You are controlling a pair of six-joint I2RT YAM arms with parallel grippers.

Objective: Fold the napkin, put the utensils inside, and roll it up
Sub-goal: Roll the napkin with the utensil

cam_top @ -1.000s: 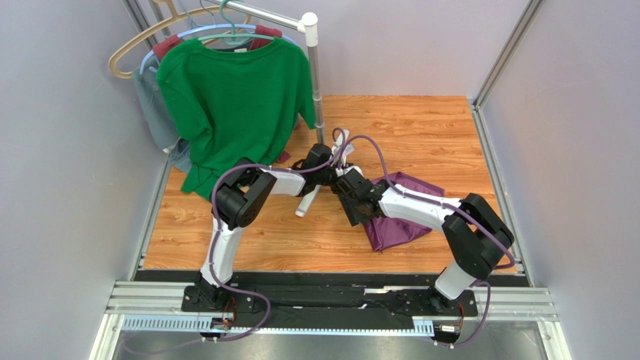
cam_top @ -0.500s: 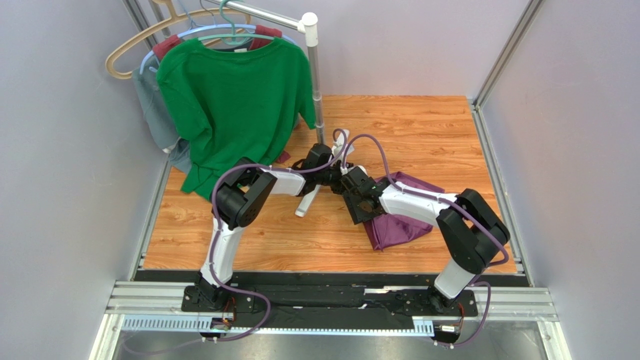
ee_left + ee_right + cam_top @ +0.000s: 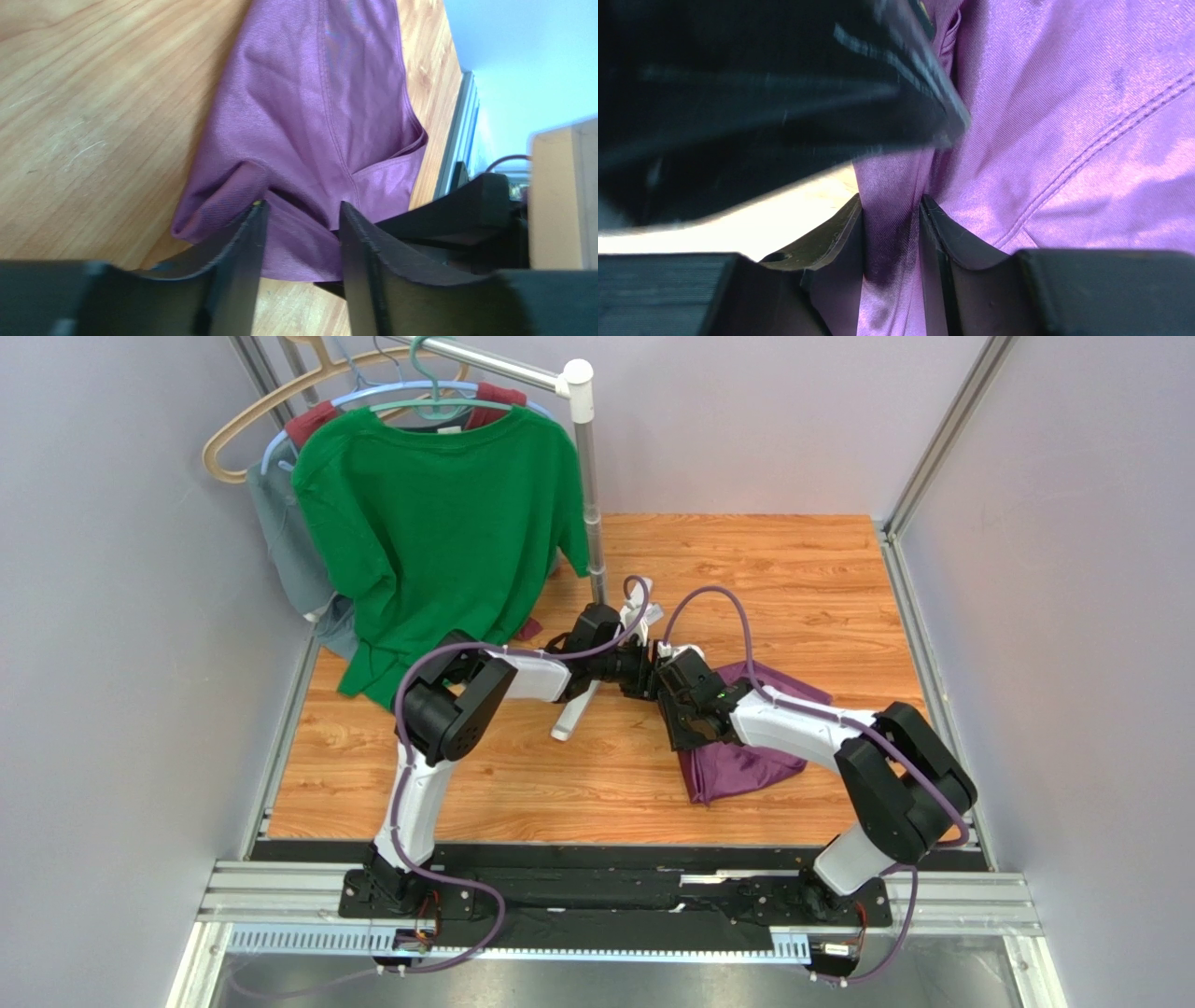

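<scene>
L side: a green shirt is hanging on a rack at the far-left corner of the wood table. The L arm is reaching in toward mid-table. The left gripper is hovering low at one corner of the napkin, its fingers standing apart w/ a clear gap. Purple cloth is showing through that gap but nothing is squeezing it, so this one is released and grasping nothing. Just right of it, nearly touching, the right gripper is closing around a raised ridge of the same cloth. Its fingers are closing in on both sides of the fold, i.e. not yet clenched on the napkin. The napkin is lying rumpled & loosely folded on the table right of centre, partly under the R forearm, w/ a stitched seam running across it. The R arm is stretching leftward from its base at the near right. A dark blurred shape is filling the top left of the R wrist view; it's the left gripper.
</scene>
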